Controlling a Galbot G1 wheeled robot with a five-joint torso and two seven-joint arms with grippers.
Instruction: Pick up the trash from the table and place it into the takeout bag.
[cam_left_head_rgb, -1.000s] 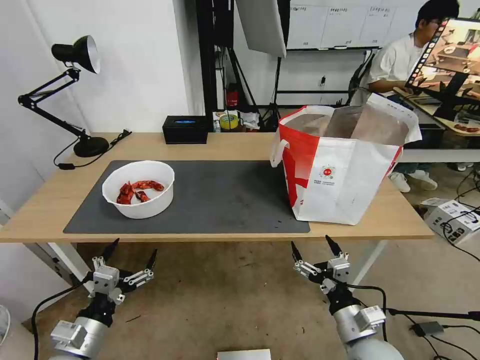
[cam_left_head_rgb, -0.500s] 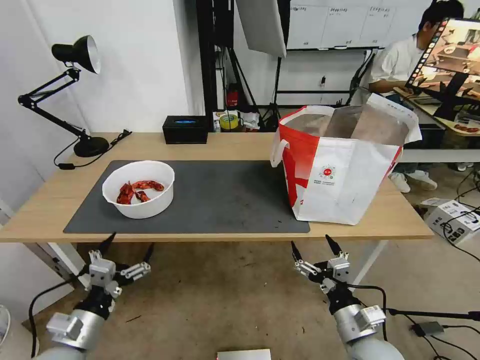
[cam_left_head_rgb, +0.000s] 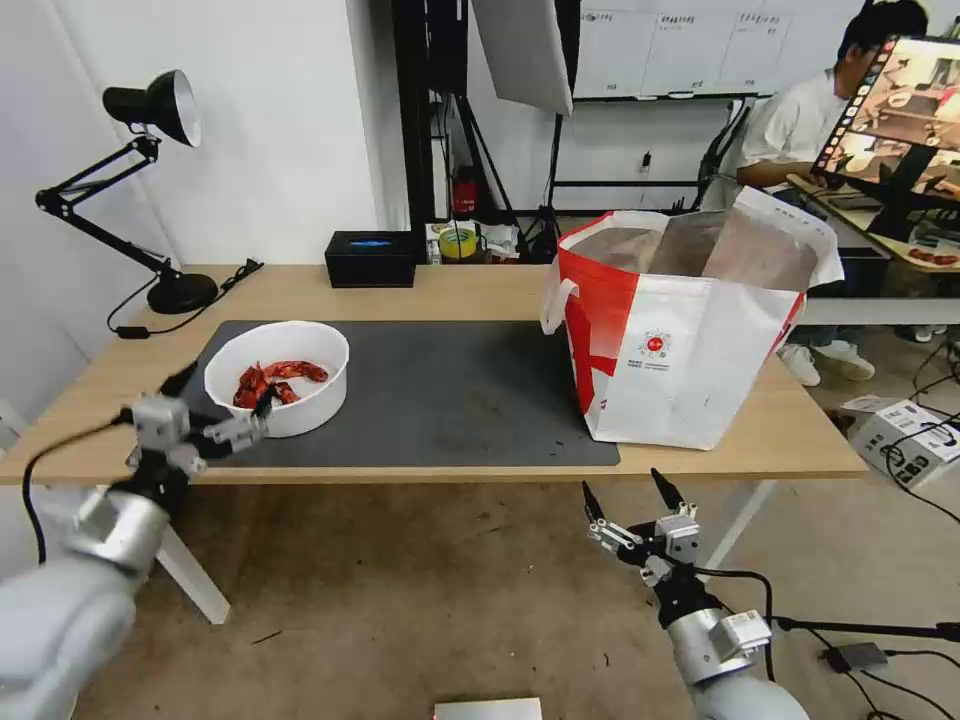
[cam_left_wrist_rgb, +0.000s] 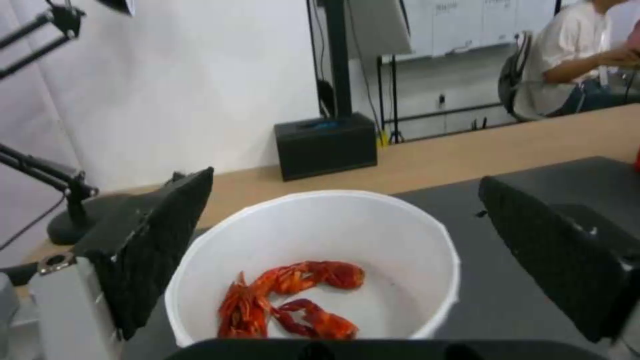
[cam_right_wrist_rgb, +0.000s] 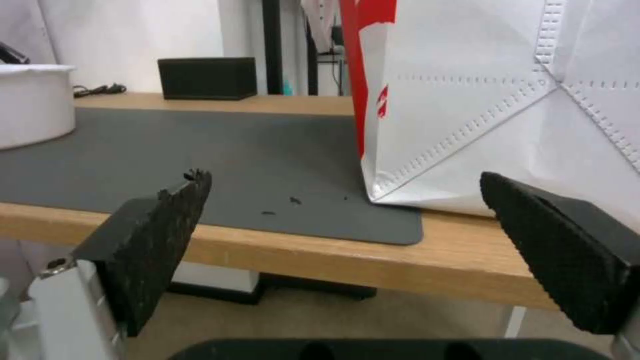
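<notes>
The white round bowl (cam_left_head_rgb: 277, 377) sits on the dark grey mat (cam_left_head_rgb: 440, 395) toward the left end of the surface (cam_left_head_rgb: 480, 290), well apart from the takeout bag (cam_left_head_rgb: 690, 330), which stands open at the right end of the mat. The bowl looks like thin disposable plastic, so it is probably light and somewhat flexible; its smooth wall could slip or buckle under a hard squeeze, and the red food scraps (cam_left_wrist_rgb: 287, 300) lying loose in the bottom would spill if it tilted, so a level carry seems wise. The rim or the upper wall looks like the best place to take hold, one finger inside and one outside. The left tool (cam_left_head_rgb: 215, 405) hovers just beside the bowl's near-left side with its jaws spread wide. The right tool (cam_left_head_rgb: 627, 505) hangs in front of the surface's front edge, near the bag, also spread apart. The left wrist view looks down into the bowl between its two pads (cam_left_wrist_rgb: 160, 245) and shows the scraps clustered toward the near side. The right wrist view shows small dark crumbs (cam_right_wrist_rgb: 280, 205) on the mat by the bag's bottom corner.
</notes>
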